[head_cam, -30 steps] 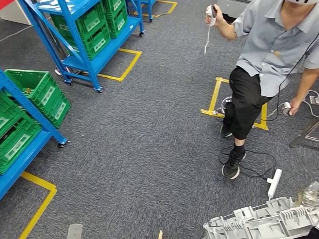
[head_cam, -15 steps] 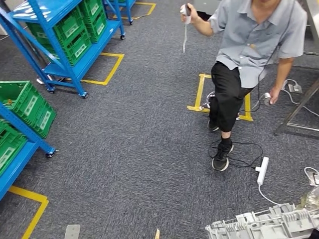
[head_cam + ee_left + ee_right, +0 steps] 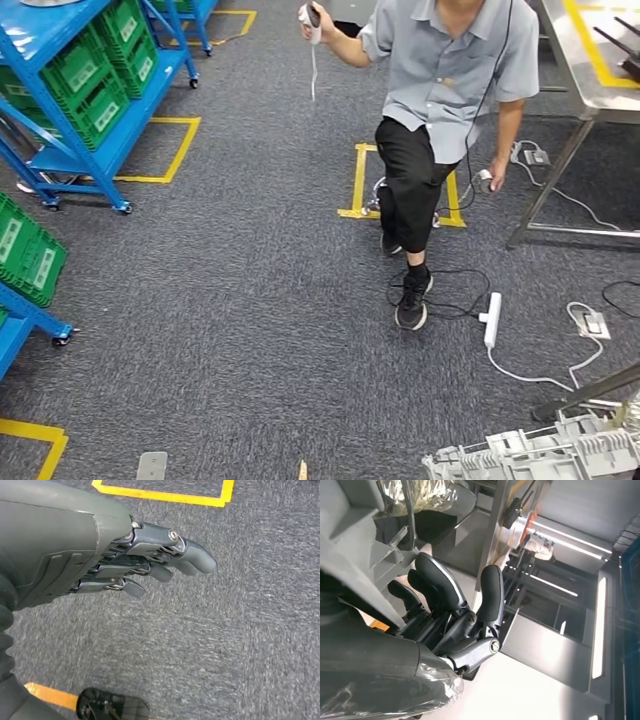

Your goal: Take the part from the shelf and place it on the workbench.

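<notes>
At the lower right edge of the head view, the grey ribbed plastic part (image 3: pixel 540 455) lay across my front, carried low over the dark carpet (image 3: pixel 249 330). My right hand (image 3: pixel 444 615) held it, fingers curled round its grey edge in the right wrist view. My left hand (image 3: pixel 151 560) hung over carpet, fingers straight and close together, holding nothing. A person (image 3: pixel 445 110) in a grey shirt sat ahead, a controller in each hand. The steel desk (image 3: pixel 596 60) stood at upper right, beyond the person. Blue shelves (image 3: pixel 98 150) with green crates (image 3: pixel 83 80) stood at left. A white power strip (image 3: pixel 491 319) lay on the carpet near the person's shoe.
</notes>
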Available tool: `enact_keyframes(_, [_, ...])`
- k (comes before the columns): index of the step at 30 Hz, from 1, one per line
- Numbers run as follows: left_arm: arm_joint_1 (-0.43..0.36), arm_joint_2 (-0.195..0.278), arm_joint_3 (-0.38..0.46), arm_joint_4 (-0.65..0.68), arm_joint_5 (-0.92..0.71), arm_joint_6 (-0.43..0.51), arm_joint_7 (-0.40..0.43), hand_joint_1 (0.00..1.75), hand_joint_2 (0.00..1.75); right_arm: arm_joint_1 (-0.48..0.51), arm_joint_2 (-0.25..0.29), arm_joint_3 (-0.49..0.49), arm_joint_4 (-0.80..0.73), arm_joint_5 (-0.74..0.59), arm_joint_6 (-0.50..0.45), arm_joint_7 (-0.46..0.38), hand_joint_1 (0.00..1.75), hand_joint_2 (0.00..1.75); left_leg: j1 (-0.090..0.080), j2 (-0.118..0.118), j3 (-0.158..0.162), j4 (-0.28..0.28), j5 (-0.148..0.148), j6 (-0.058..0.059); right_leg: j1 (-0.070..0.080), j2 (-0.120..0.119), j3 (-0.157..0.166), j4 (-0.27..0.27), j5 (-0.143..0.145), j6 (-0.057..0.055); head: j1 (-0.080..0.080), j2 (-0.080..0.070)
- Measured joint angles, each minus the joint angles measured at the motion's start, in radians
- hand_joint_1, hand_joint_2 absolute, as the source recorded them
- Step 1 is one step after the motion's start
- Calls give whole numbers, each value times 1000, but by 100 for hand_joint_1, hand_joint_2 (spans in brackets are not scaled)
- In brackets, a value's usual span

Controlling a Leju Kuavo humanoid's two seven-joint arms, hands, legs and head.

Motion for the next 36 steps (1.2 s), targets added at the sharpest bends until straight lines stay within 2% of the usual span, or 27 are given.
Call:
enact_keyframes(1, [-1,-2,0,0,0,0,-2,0,175,2,0,-1,-1,0,0,0,175,175,2,7,2,-8,3,0,-1,1,-5,1,1,5,0,0])
enact_keyframes(3, [-1,-4,0,0,0,-4,-6,0,175,2,0,-4,-3,1,2,-1,175,175,5,23,6,-22,12,3,0,-23,-24,30,-21,13,3,0])
enact_keyframes(5, [0,-5,0,0,10,-35,-11,0,175,1,1,-11,-4,0,9,-2,175,175,6,41,7,-28,16,5,-1,-57,-71,131,-80,22,5,0])
enact_keyframes(6, [1,-6,0,-1,20,-57,-13,0,175,0,1,-16,-4,0,14,-4,175,175,5,50,6,-28,16,6,-3,-64,-100,196,-110,28,6,0])
enact_keyframes(7, [3,-7,0,-2,34,-80,-15,0,175,1,1,-21,-4,0,20,-6,175,175,4,60,5,-27,15,6,-5,-68,-121,246,-128,32,6,0])
enact_keyframes(8, [4,-9,-2,-4,49,-102,-16,0,175,1,1,-27,-4,0,25,-9,175,175,4,69,5,-27,15,6,-8,-70,-128,266,-128,37,6,0])
enact_keyframes(9, [4,-11,-5,-6,63,-114,-16,0,175,1,1,-33,-5,0,30,-12,175,175,4,78,5,-26,14,5,-10,-73,-114,245,-110,41,6,0])
enact_keyframes(11, [5,-15,-14,-9,88,-122,-17,0,175,-1,1,-45,-8,0,37,-16,175,175,5,92,7,-24,10,-2,-14,-96,-43,119,-55,48,7,0])
enact_keyframes(13, [5,-15,-21,-10,102,-113,-19,0,175,-5,1,-54,-11,0,41,-17,175,175,0,104,7,-16,4,-13,-14,-115,16,17,-28,40,6,0])
enact_keyframes(14, [5,-14,-24,-10,109,-112,-20,0,175,-6,1,-58,-11,1,42,-17,175,175,-2,109,6,-13,3,-17,-12,-117,25,-1,-28,33,5,0])
enact_keyframes(16, [6,-13,-35,-11,123,-117,-21,0,175,-5,1,-66,-12,2,43,-18,175,175,-3,117,6,-10,1,-23,-10,-104,24,-3,-25,19,3,0])
enact_keyframes(18, [6,-13,-49,-15,140,-120,-22,0,175,-5,1,-72,-15,3,42,-18,175,175,2,99,-4,17,-24,-32,-11,-93,23,-4,-21,7,2,0])
enact_keyframes(19, [7,-13,-55,-16,147,-119,-22,0,175,-7,1,-73,-17,4,42,-18,175,175,5,83,-21,59,-52,-37,-12,-87,23,-5,-19,1,1,0])
enact_keyframes(21, [11,-14,-66,-17,157,-118,-23,0,175,-10,1,-74,-20,6,40,-18,175,175,8,59,-79,191,-119,-42,-11,-74,20,-5,-18,-5,-1,0])
enact_keyframes(22, [13,-14,-70,-17,159,-118,-23,0,175,-10,1,-75,-20,6,40,-18,175,175,9,56,-107,250,-139,-41,-9,-66,19,-5,-17,-6,0,0])
enact_keyframes(23, [15,-14,-75,-17,161,-119,-23,0,175,-10,1,-75,-20,6,40,-18,175,175,9,55,-123,280,-140,-39,-8,-57,19,-5,-16,-7,-1,0])
enact_keyframes(24, [16,-14,-79,-17,163,-118,-23,0,175,-10,1,-75,-20,6,40,-18,175,175,8,53,-122,273,-121,-34,-7,-48,19,-5,-16,-7,0,0])
enact_keyframes(25, [17,-14,-84,-17,164,-112,-23,0,175,-10,1,-75,-20,6,40,-18,175,175,7,47,-104,230,-86,-28,-6,-38,20,-5,-15,-8,0,0])
enact_keyframes(27, [17,-12,-92,-17,164,-97,-23,0,175,-10,3,-75,-20,6,39,-18,175,175,4,13,-45,100,-15,-14,-6,-21,21,-4,-14,-6,0,0])
enact_keyframes(28, [17,-11,-95,-17,163,-90,-23,0,175,-9,5,-75,-20,6,39,-18,175,175,2,-4,-22,46,2,-10,-6,-13,18,-3,-13,-4,0,0])
enact_keyframes(29, [17,-10,-99,-17,161,-86,-23,0,175,-8,6,-75,-20,6,39,-18,175,175,1,-15,-9,15,7,-7,-7,-6,13,-2,-11,0,0,0])
enact_keyframes(30, [17,-10,-103,-17,159,-84,-23,0,175,-6,6,-75,-21,6,39,-18,175,175,0,-18,-5,2,4,-6,-8,2,9,-3,-7,6,0,0])
enact_keyframes(31, [16,-10,-108,-17,158,-83,-23,0,175,-3,6,-76,-24,6,39,-18,175,175,0,-10,-4,-7,5,-5,-9,9,5,-5,-4,13,1,0])
enact_keyframes(32, [16,-10,-111,-17,157,-83,-23,0,175,-1,7,-76,-26,6,39,-18,175,175,1,-1,-2,-13,10,-4,-10,7,0,-3,-4,18,0,0])
enact_keyframes(33, [16,-11,-114,-17,156,-83,-23,0,175,1,7,-76,-28,6,39,-18,175,175,3,8,0,-21,15,0,-10,-5,-9,9,-14,21,2,0])
enact_keyframes(34, [16,-11,-116,-17,156,-83,-23,0,175,0,8,-76,-29,5,39,-18,175,175,4,19,2,-28,19,3,-8,-22,-25,38,-34,23,5,0])
enact_keyframes(36, [18,-11,-118,-17,156,-83,-23,0,175,-1,8,-76,-29,5,39,-17,175,175,3,40,2,-32,21,8,-8,-59,-77,153,-98,28,8,0])
